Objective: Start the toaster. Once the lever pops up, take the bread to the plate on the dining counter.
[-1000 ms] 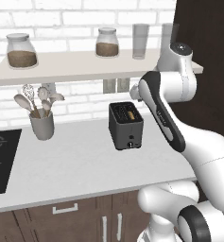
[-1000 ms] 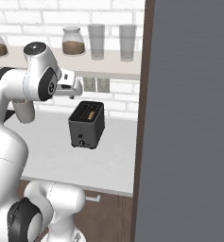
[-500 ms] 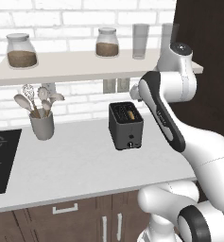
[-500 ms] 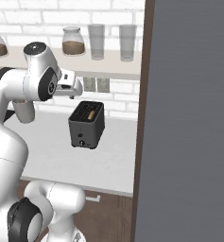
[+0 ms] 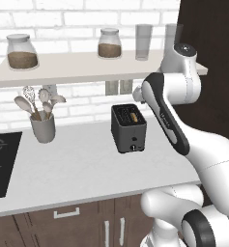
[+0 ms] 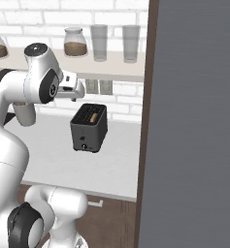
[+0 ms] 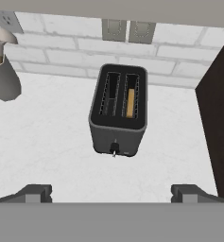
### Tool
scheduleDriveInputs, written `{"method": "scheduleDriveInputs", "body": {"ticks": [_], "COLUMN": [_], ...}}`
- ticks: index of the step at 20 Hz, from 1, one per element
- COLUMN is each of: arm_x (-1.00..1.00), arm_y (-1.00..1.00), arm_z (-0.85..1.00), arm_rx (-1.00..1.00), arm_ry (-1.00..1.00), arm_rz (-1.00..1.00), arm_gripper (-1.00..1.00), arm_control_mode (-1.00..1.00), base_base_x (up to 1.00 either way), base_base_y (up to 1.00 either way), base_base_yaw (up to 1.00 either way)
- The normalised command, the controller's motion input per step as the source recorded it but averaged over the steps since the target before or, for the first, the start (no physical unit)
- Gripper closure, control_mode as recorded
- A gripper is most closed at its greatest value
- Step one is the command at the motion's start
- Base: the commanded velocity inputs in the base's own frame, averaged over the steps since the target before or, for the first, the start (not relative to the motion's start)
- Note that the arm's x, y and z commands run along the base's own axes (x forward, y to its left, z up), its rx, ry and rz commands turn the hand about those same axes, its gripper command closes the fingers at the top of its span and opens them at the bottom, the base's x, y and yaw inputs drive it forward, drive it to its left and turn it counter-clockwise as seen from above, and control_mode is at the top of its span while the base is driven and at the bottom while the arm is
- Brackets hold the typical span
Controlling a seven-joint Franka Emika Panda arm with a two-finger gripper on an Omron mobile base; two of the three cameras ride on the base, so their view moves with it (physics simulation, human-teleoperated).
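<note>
Arm: rises from the base, folds at an elbow, reaches forward at shelf height.
Wrist: bent downward, hand aimed at the worktop below.
Gripper (image 7: 111, 193): jaws spread fully apart, nothing between them.
Fingertips (image 7: 34, 193): dark, at 7 and 5 o'clock in the hand view, level with each other.

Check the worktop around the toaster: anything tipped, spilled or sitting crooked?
Nothing stands out. The toaster stands upright on the worktop, the bread sits in one slot, and the utensil cup is upright. No spills.
</note>
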Motion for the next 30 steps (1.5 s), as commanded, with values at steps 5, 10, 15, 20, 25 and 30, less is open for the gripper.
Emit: {"method": "scheduleDriveInputs", "body": {"ticks": [5, 10, 15, 20, 25, 30], "arm_x": [0.0, 0.0, 0.0, 0.0, 0.0, 0.0], "arm_y": [0.0, 0.0, 0.0, 0.0, 0.0, 0.0], "arm_z": [0.0, 0.0, 0.0, 0.0, 0.0, 0.0], "arm_rx": [0.0, 0.0, 0.0, 0.0, 0.0, 0.0], "arm_ry": [0.0, 0.0, 0.0, 0.0, 0.0, 0.0], "arm_rz": [0.0, 0.0, 0.0, 0.0, 0.0, 0.0], "arm_gripper": [-1.0, -1.0, -1.0, -1.0, -1.0, -1.0], "arm_control_mode": [-1.0, -1.0, -1.0, -1.0, -1.0, -1.0], "base_base_x": [0.0, 0.0, 0.0, 0.0, 0.0, 0.0], "base_base_y": [0.0, 0.0, 0.0, 0.0, 0.0, 0.0], "base_base_yaw": [0.0, 0.0, 0.0, 0.0, 0.0, 0.0]}}
